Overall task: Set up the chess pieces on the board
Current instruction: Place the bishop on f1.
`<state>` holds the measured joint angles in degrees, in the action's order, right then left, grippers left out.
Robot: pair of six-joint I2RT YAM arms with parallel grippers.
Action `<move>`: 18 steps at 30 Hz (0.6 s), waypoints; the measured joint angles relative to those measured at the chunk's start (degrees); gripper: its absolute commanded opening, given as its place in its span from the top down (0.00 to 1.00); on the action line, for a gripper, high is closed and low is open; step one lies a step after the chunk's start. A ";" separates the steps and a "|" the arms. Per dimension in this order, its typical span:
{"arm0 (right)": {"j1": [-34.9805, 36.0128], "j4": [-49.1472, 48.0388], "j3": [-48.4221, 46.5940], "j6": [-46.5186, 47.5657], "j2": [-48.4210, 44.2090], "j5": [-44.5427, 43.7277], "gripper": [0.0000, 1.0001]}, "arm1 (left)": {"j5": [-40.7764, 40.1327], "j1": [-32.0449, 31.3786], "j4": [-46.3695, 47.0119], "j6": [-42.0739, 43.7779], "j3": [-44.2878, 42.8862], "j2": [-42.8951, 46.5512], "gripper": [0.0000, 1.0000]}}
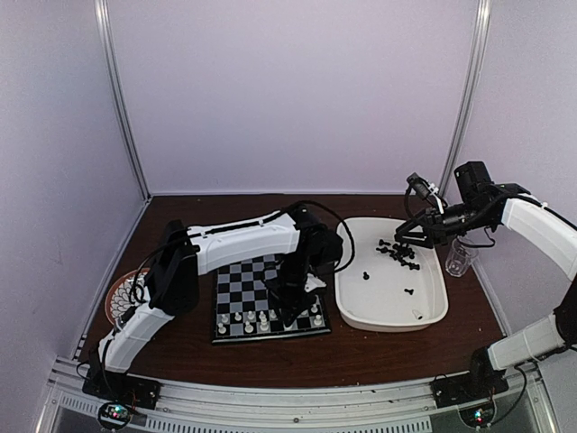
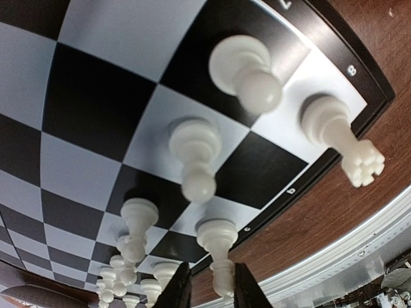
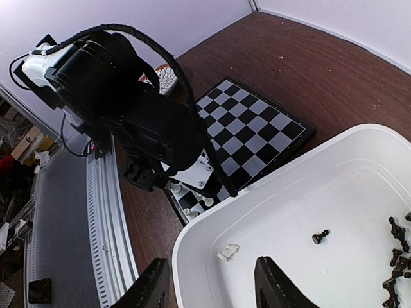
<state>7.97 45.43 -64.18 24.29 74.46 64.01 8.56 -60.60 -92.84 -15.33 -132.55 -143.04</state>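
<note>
Small white plastic chess piece [image 2: 221,260] stands on edge row of flat black-and-pale chequered board [image 2: 96,109], btwn left tool's [image 2: 212,292] fingers; I can't tell if pinched or loose. Right tool [image 3: 212,289] spread, empty, over white rectangular plastic tray [image 3: 359,167]. Risk: if I lift off-vertical, a finger drags it into neighbours.
</note>
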 measured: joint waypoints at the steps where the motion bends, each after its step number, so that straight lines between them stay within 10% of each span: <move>1: 0.00 0.02 0.00 0.00 0.00 0.00 0.51 | -0.07 0.00 0.00 0.00 0.00 0.00 0.76; 18: 0.02 7.74 -1.55 7.48 0.02 -2.80 0.52 | -1.49 0.00 4.76 -0.26 0.48 10.84 0.74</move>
<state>7.99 53.17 -65.73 31.77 74.48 61.21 7.07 -60.60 -88.07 -15.59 -132.07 -132.20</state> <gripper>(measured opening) 0.482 0.257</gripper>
